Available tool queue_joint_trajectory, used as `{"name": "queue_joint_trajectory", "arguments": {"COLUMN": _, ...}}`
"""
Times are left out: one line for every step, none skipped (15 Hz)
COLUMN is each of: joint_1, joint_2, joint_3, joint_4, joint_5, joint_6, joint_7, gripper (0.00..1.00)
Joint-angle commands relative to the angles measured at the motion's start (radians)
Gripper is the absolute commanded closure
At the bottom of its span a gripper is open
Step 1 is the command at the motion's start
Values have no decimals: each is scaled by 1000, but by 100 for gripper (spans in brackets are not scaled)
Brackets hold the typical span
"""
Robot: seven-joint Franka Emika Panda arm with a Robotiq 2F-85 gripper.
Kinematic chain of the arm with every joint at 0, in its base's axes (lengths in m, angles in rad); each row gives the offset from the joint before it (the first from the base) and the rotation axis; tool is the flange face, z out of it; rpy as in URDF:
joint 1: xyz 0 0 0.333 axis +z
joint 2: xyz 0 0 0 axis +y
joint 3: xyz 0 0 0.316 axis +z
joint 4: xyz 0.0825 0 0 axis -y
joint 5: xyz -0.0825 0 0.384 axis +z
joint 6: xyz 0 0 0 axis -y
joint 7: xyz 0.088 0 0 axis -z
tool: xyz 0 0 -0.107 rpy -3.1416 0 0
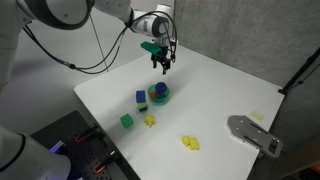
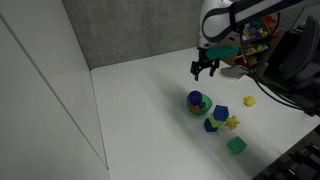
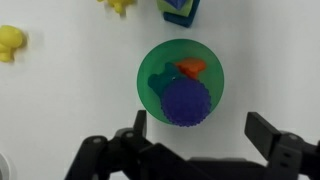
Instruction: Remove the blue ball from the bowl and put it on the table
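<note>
The large square white tabletop [image 1: 230, 95] fills both exterior views. Over its far side reaches the white Franka arm [image 1: 75, 12], trailing black cables.

A flat grey metal-looking object [image 1: 255, 135] lies at one edge of the table, well apart from everything else.

The black Robotiq gripper [image 1: 163, 62] hangs in the air above the tabletop, clear of all the objects. Its jaws are spread wide and hold nothing. In the wrist view the two black fingers [image 3: 140, 125] stand on either side of the lower part of the bowl, with the bowl straight below the camera.

The small shallow round green bowl [image 1: 163, 100] sits well in from every table edge. The blue ball [image 3: 186, 103], a blue-purple sphere with a knobbly surface, lies inside it against the wall, and a small orange piece [image 3: 191, 67] lies in the bowl just beside the ball.

A small blue cube [image 1: 141, 97] stands just beside the bowl. A small green cube [image 1: 127, 121] sits nearer the table edge, and a small yellow toy [image 1: 150, 120] lies near it. Another yellow piece [image 1: 190, 143] rests further out toward the corner.
</note>
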Motion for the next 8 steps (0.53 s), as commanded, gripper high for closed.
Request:
{"name": "queue_joint_trajectory", "arguments": {"joint_1": 19, "joint_2": 130, "joint_3": -23, "joint_4": 158, "joint_5": 41, "joint_6": -17, "joint_7": -1, "gripper": 0}}
{"name": "queue_joint_trajectory", "arguments": {"joint_1": 23, "joint_2": 149, "joint_3": -23, "joint_4": 170, "joint_5": 52, "joint_6": 1, "joint_7": 9, "gripper": 0}}
{"name": "queue_joint_trajectory", "arguments": {"joint_1": 28, "joint_2": 168, "joint_3": -27, "joint_4": 183, "joint_5": 61, "joint_6": 15, "joint_7": 21, "gripper": 0}}
{"name": "queue_joint_trajectory", "arguments": {"joint_1": 38, "joint_2": 183, "joint_3": -30, "joint_4": 181, "joint_5": 69, "joint_6": 45, "joint_7": 38, "gripper": 0}}
{"name": "queue_joint_trajectory", "arguments": {"joint_1": 46, "joint_2": 197, "joint_3": -33, "joint_4": 183, "joint_5": 75, "joint_6": 63, "joint_7": 48, "gripper": 0}}
{"name": "queue_joint_trajectory", "arguments": {"joint_1": 58, "joint_2": 210, "joint_3": -40, "joint_4": 180, "joint_5": 73, "joint_6": 87, "joint_7": 65, "gripper": 0}}
{"name": "queue_joint_trajectory", "arguments": {"joint_1": 76, "joint_2": 221, "joint_3": -53, "joint_4": 171, "joint_5": 63, "joint_6": 117, "joint_7": 90, "gripper": 0}}
{"name": "queue_joint_trajectory", "arguments": {"joint_1": 93, "joint_2": 236, "joint_3": -67, "joint_4": 170, "joint_5": 51, "joint_6": 132, "joint_7": 110, "gripper": 0}}
